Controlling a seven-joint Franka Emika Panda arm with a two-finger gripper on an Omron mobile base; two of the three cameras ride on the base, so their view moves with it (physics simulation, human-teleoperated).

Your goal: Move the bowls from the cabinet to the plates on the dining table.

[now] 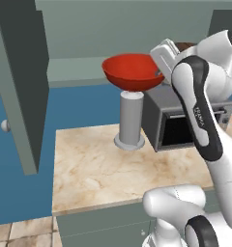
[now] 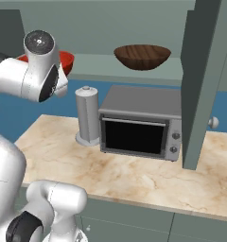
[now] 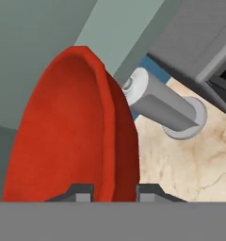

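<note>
The glossy red bowl is sitting upright in the gripper, its rim passing between the two fingertips, above the counter. The dark brown wood-grain bowl is resting upright on the cabinet shelf, well apart from the hand.

Small dark lettering runs along the white forearm link of the robot arm, well behind the fingers, and it reads "FRANKA". No other text, label, brand, number or sign can be read on anything else in any of the views.
</note>
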